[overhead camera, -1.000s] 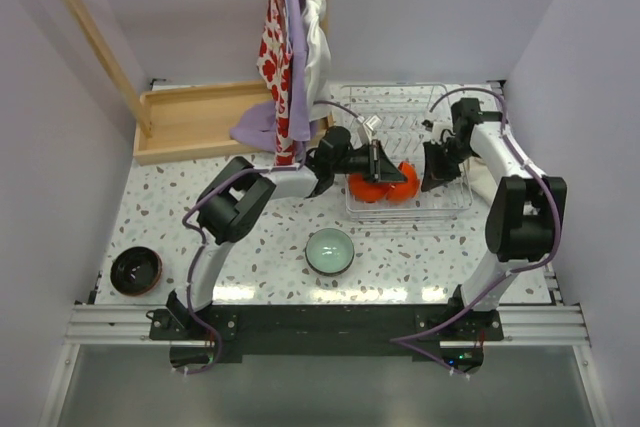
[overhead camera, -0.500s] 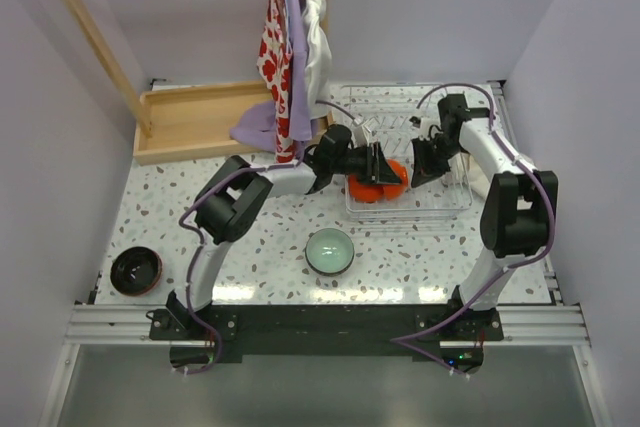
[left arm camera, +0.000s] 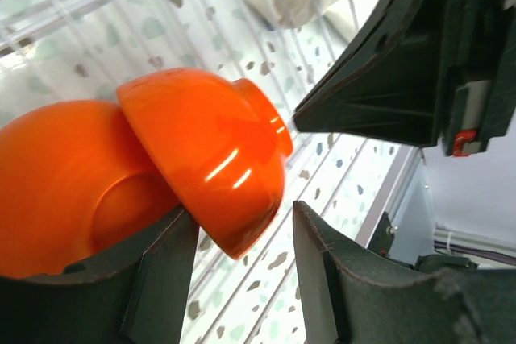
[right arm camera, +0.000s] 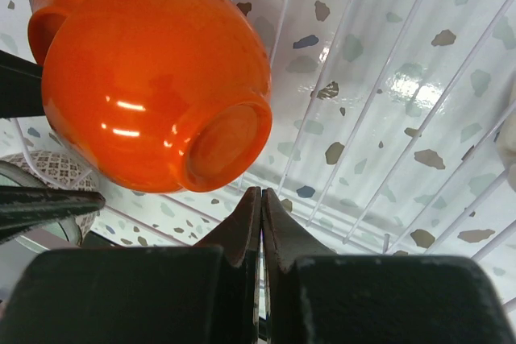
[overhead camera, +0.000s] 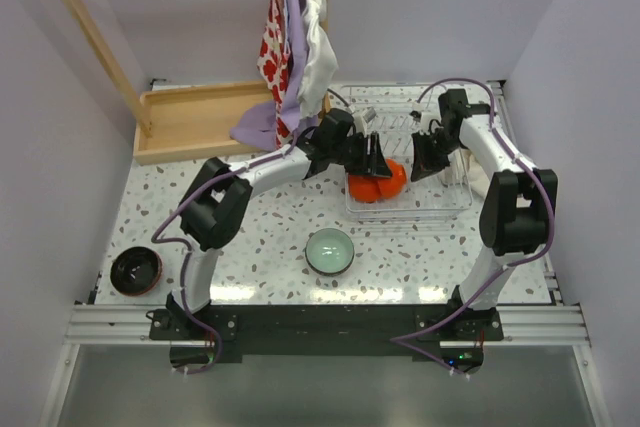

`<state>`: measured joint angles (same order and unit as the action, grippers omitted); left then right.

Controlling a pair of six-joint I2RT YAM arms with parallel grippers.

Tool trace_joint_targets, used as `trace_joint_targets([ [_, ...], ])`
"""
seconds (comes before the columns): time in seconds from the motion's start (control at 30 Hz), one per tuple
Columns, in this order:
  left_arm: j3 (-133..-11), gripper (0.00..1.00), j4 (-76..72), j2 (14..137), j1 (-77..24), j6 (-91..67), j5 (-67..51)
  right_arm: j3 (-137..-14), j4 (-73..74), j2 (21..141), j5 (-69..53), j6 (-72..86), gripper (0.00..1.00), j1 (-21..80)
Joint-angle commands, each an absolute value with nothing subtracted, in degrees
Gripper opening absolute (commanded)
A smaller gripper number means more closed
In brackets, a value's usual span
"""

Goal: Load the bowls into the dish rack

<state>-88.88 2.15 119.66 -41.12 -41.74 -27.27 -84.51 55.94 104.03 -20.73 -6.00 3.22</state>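
Observation:
Two glossy orange-red bowls (overhead camera: 378,183) lean against each other on their sides in the left part of the white wire dish rack (overhead camera: 440,197). My left gripper (overhead camera: 377,159) is open just above them. In the left wrist view (left arm camera: 244,231) the nearer bowl's (left arm camera: 214,167) rim lies between the fingers, with a gap to the right finger (left arm camera: 322,271). My right gripper (overhead camera: 418,169) is shut and empty over the rack, its tip (right arm camera: 260,197) just below the nearer orange bowl's (right arm camera: 153,78) foot. A mint green bowl (overhead camera: 330,250) and a dark bowl (overhead camera: 136,270) sit on the table.
A wooden tray (overhead camera: 190,125) lies at the back left, with cloths (overhead camera: 290,57) hanging from a wooden frame over its right end. The rack's wires (right arm camera: 363,78) run under both grippers.
The two orange bowls have come closer together and now overlap. My left gripper has drawn back a little toward the rack's rear. My right gripper has shifted slightly up and left.

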Motion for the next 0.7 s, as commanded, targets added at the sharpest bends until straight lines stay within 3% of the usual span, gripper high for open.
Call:
trace_joint_targets([
  [0.0, -89.6, 0.54, 10.2, 114.5, -40.0, -35.4, -23.8, -87.6, 54.8, 104.7, -22.5, -5.0, 0.00, 3.5],
  [0.67, -87.7, 0.57, 24.6, 108.5, -41.8, -20.6, -15.4, -90.1, 54.1, 105.8, -24.0, -4.3, 0.00, 8.0],
])
